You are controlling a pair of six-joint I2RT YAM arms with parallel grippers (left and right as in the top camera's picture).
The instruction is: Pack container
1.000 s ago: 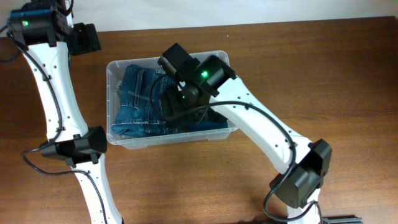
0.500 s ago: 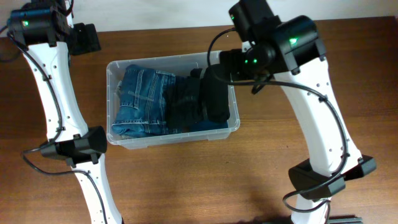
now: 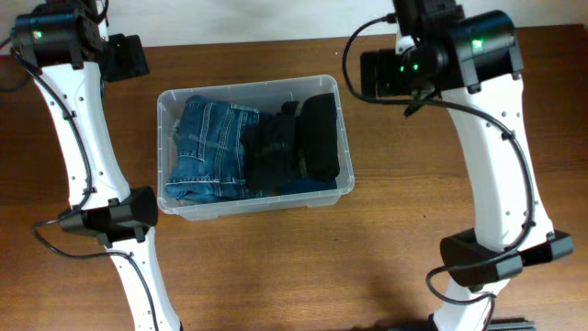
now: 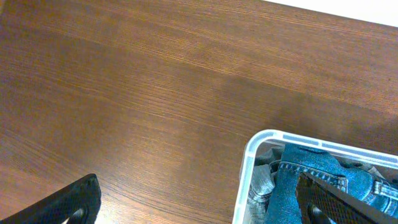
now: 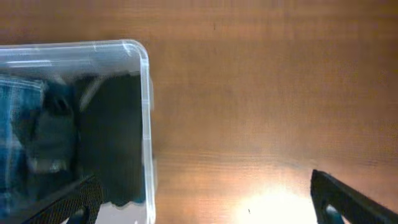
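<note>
While the container (image 3: 248,85) holds jeans (image 3: 207,147) and a black garment (image 3: 320,138), the left claw (image 3: 129,57) at its ten o'clock and the right claw (image 3: 372,75) at its two o'clock both gape.

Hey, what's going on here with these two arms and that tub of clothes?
Two robot arms are packing clothes into the clear container. Blue jeans and a black garment lie inside. The right end effector, over it a second ago, has pulled away to the side, open and empty. The left end effector hovers open beyond the other end.
</note>
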